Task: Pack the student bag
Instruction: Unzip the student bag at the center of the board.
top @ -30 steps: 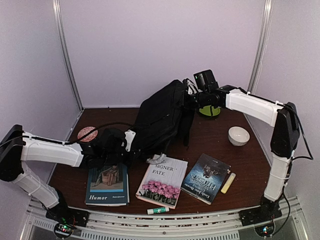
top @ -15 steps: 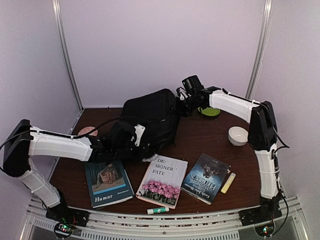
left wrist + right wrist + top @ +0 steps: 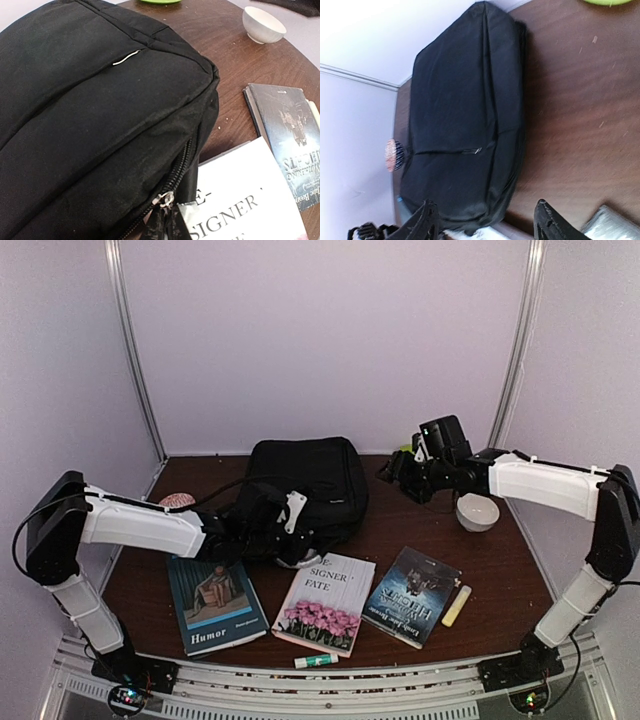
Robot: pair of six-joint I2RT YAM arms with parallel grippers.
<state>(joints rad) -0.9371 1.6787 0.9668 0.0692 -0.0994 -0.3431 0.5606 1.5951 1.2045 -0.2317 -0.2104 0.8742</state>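
Top external: bag lies flat on the surface and looks zipped. Nothing is visibly packed. Books and glue stick sit in front of the bag. Left jaws are closed at the bag's near zipper. Right jaws are wide and empty, right of the bag.

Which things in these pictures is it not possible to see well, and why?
- Left tool: top view, its own wrist covers the fingers; a grip on the student bag cannot be confirmed.
- Green object: top view, mostly behind the right arm; cut by the top edge in both wrist views.
- Pink round thing: top view, partly under the left arm.
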